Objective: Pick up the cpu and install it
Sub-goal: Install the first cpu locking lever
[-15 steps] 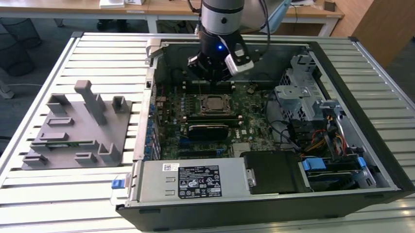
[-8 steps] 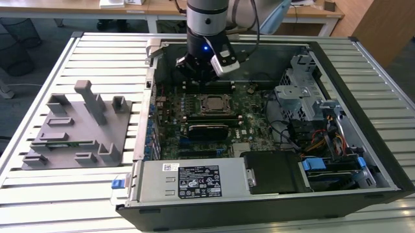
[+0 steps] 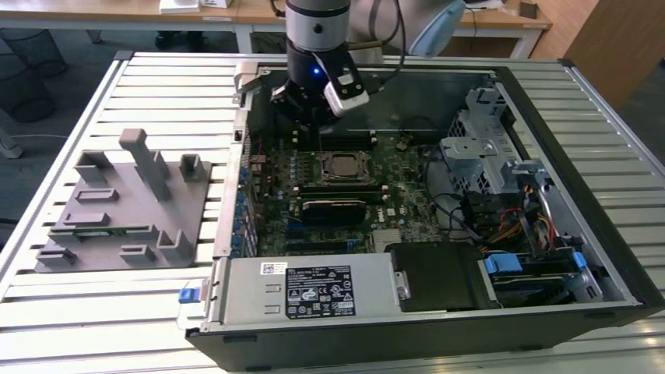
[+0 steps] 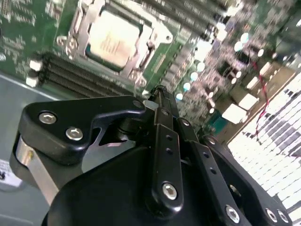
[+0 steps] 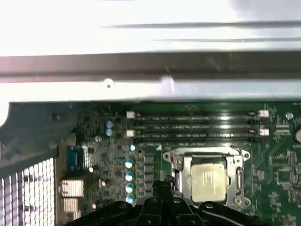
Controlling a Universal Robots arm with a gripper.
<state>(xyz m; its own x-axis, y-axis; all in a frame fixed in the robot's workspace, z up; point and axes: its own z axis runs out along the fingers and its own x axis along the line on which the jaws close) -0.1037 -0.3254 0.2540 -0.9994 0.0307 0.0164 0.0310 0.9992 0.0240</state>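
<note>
Gripper [image 4: 157,94] looks closed and empty from my feed, hovering over the case's far side. Cpu [image 3: 341,166] already sits in its mobo socket, just nearer than the gripper.

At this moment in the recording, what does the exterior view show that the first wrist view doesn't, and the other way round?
Exterior view alone: the whole open black computer case on the slatted metal table, the grey plastic parts fixture at that view's left, the silver power supply box, and the arm's gripper hovering above the board's far edge.

First wrist view alone: the empty black memory slots close up, beside the socket.

Both: the small square silver-grey cpu seated in its metal socket frame on the green motherboard.
</note>
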